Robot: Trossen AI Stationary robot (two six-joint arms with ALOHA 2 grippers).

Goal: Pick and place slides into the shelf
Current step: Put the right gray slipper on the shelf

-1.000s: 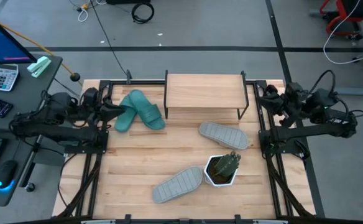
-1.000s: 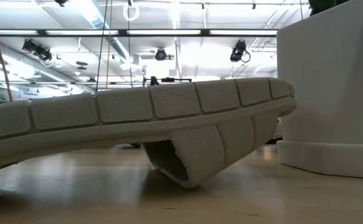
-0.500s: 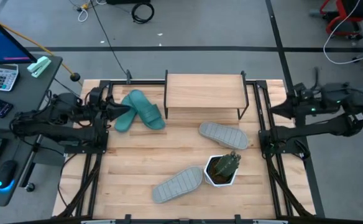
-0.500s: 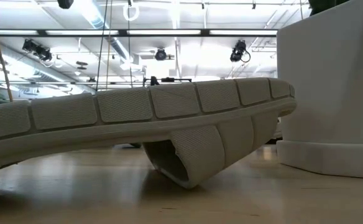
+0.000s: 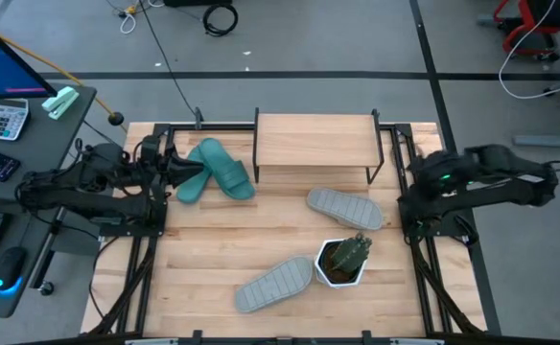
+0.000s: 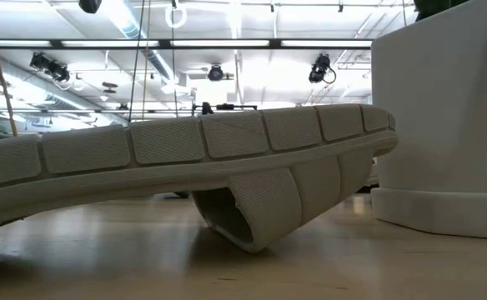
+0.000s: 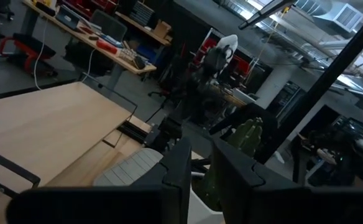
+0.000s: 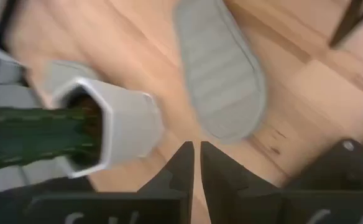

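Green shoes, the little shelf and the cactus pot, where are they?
green shoes (image 5: 215, 171), high view, on the strap where the two overlap.
little shelf (image 5: 315, 141), high view, middle of its plank top.
cactus pot (image 5: 330, 275), high view, on its white rim.

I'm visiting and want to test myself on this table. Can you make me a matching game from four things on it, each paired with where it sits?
Things:
1. teal slides
2. shelf
3. potted plant
4. grey slide nearest the front edge

Places:
A. at the middle of the table's back edge
B. just left of the white pot, sole up
C. by the left gripper, left of the shelf
D. front right of centre, between the two grey slides

Pairs: 1-C, 2-A, 3-D, 4-B
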